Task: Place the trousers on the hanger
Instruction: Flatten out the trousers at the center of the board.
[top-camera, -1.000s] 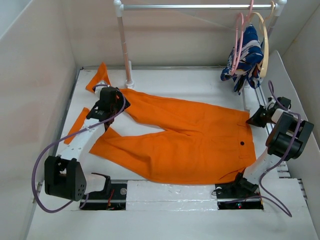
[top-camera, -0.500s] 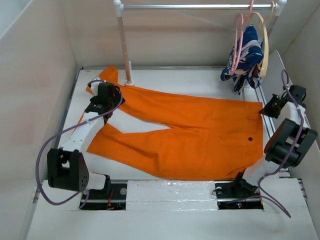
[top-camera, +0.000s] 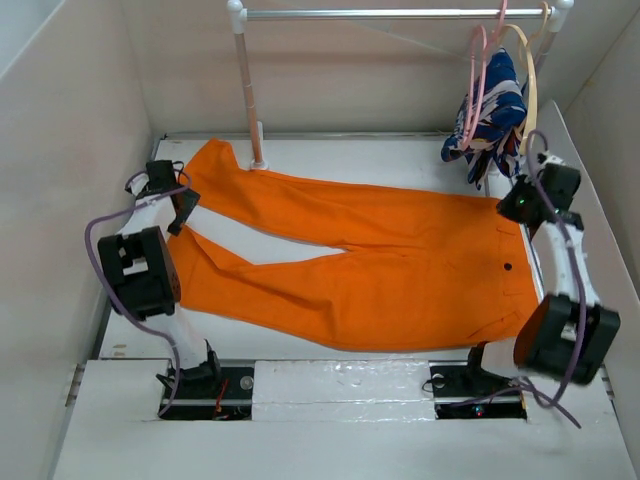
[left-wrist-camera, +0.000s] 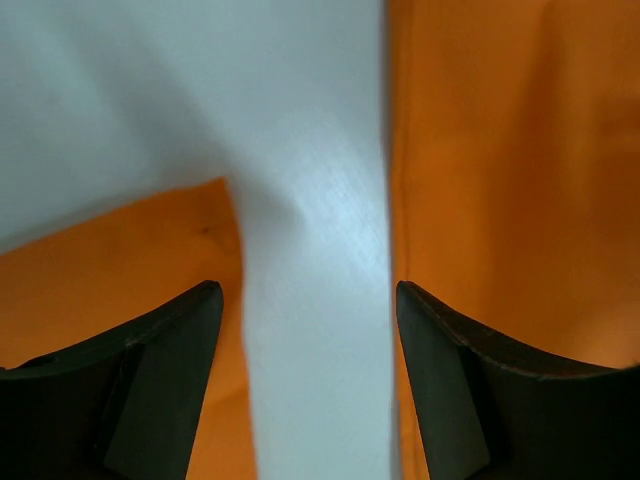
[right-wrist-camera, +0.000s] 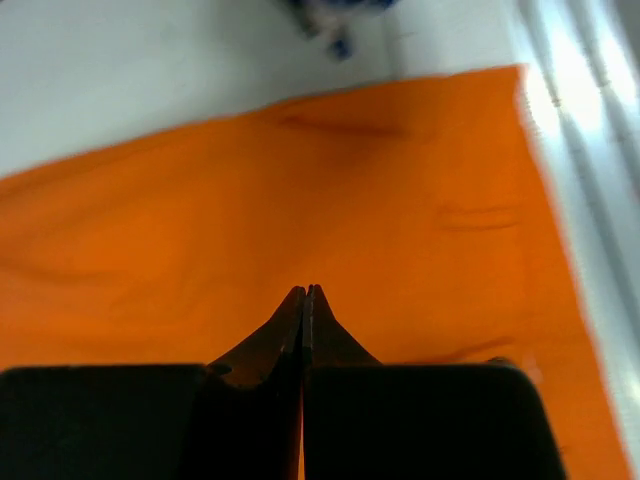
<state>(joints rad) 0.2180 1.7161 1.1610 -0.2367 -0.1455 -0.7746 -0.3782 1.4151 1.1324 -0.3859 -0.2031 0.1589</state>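
The orange trousers (top-camera: 400, 270) lie spread flat on the white table (top-camera: 330, 150), waist to the right and both legs to the left. My left gripper (top-camera: 183, 212) is open over the bare gap between the leg ends, and the left wrist view (left-wrist-camera: 305, 290) shows table between its jaws with orange cloth (left-wrist-camera: 500, 150) on both sides. My right gripper (top-camera: 510, 210) is shut over the far corner of the waistband. In the right wrist view (right-wrist-camera: 305, 290) nothing shows between its jaws, and the cloth (right-wrist-camera: 200, 220) lies below. The pink hanger (top-camera: 478, 85) hangs on the rail at the back right.
A tan hanger (top-camera: 529, 90) and a blue-and-white garment (top-camera: 495, 112) hang beside the pink one on the rail (top-camera: 380, 14). The rail's left post (top-camera: 250, 100) stands by the far leg. Walls close in the left, back and right.
The left gripper has moved left to the table's edge and the folded leg end now lies flat. The right gripper has moved up and back over the waistband's far corner, and the trousers lie straighter.
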